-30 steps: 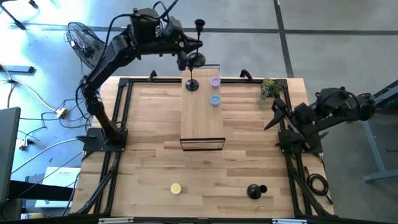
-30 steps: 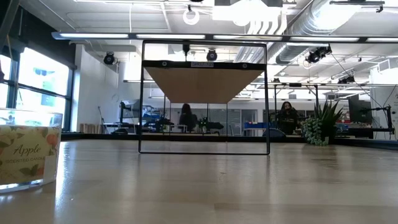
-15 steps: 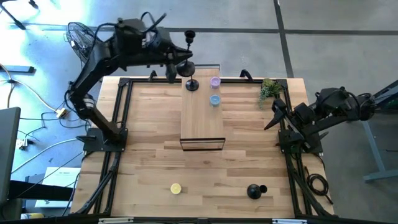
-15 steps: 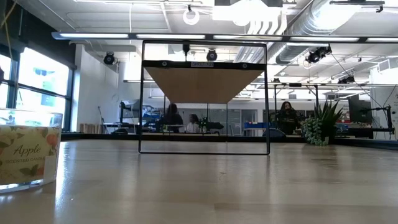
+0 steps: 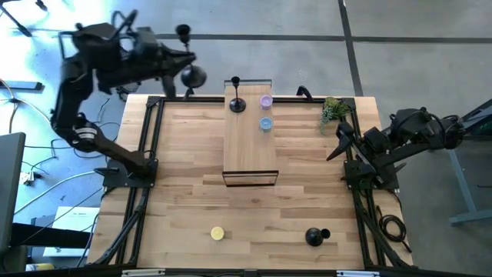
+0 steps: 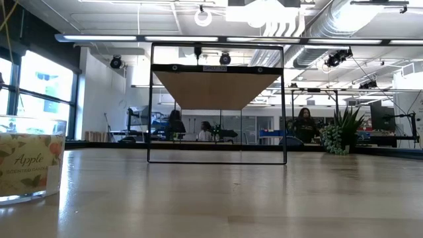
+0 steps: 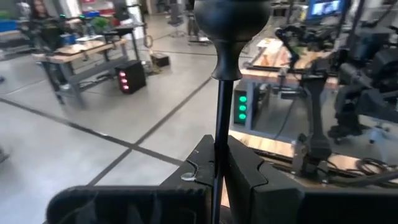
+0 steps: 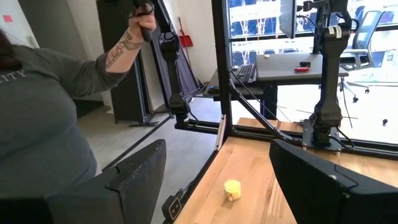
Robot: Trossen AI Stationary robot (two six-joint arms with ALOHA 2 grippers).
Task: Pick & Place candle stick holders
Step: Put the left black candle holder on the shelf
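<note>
Pinching 1 candle stick holder (image 5: 189, 65) by its thin stem, the left gripper (image 5: 171, 60) carries it off the table's 11 o'clock corner, apparently mid-transfer and next needing a set-down spot, while another holder (image 5: 237, 98) stands on the raised shelf (image 5: 250, 146) and the right gripper (image 5: 338, 142) waits spread at 3 o'clock.

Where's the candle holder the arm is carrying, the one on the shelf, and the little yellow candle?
Carried candle holder (image 7: 219, 124), left wrist view, on its stem.
Shelf candle holder (image 5: 237, 105), high view, on its base.
Yellow candle (image 5: 217, 232), high view, on its top.

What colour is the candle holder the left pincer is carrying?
Matte black. The candle holder shows best in the left wrist view, its stem clamped in the left pincer.
</note>
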